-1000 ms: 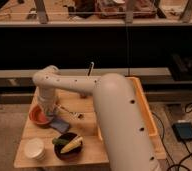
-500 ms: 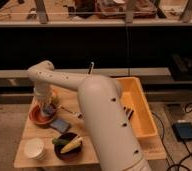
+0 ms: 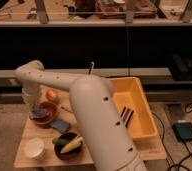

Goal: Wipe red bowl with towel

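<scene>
Wooden table: white cup front left, dark bowl with yellow and green food just beside, grey-blue pad behind, round fruit at back. Yellow bin right, dark sticks inside.

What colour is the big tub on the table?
The tub is yellow-orange, shown best in the camera view. The gripper is over the red bowl.

red bowl: upright, left end of table | towel: grey, bunched inside bowl | gripper: down over bowl, on towel
</scene>
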Robot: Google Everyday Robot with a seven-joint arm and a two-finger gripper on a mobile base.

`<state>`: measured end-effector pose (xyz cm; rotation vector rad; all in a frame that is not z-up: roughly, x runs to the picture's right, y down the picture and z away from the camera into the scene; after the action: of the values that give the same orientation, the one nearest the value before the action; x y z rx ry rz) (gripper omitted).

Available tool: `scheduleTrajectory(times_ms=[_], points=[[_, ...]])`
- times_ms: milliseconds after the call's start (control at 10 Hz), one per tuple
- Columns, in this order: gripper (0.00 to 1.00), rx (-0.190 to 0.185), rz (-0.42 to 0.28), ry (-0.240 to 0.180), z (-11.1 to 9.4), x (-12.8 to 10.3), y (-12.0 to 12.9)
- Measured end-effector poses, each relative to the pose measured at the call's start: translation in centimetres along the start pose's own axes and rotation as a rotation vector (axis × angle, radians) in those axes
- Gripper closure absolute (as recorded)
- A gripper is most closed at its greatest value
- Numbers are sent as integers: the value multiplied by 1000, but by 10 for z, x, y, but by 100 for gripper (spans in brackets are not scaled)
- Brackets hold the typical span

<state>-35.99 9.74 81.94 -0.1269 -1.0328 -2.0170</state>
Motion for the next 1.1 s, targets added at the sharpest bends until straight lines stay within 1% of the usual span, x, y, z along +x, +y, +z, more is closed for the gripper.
scheduleTrajectory(times_ms=[100, 300, 400, 500, 600, 700, 900, 1000, 1100], points=[[100, 15, -14, -5, 2, -11, -11], [100, 38, -15, -20, 8, -37, -23], [100, 46, -16, -33, 11, -51, -26], [100, 50, -9, -43, 13, -62, -22], [100, 49, 0, -49, 14, -68, -16], [100, 43, 22, -57, 14, -78, -5], [100, 19, 68, -58, 12, -87, 23], [100, -10, 93, -58, 8, -86, 40], [100, -37, 117, -48, 4, -75, 56]])
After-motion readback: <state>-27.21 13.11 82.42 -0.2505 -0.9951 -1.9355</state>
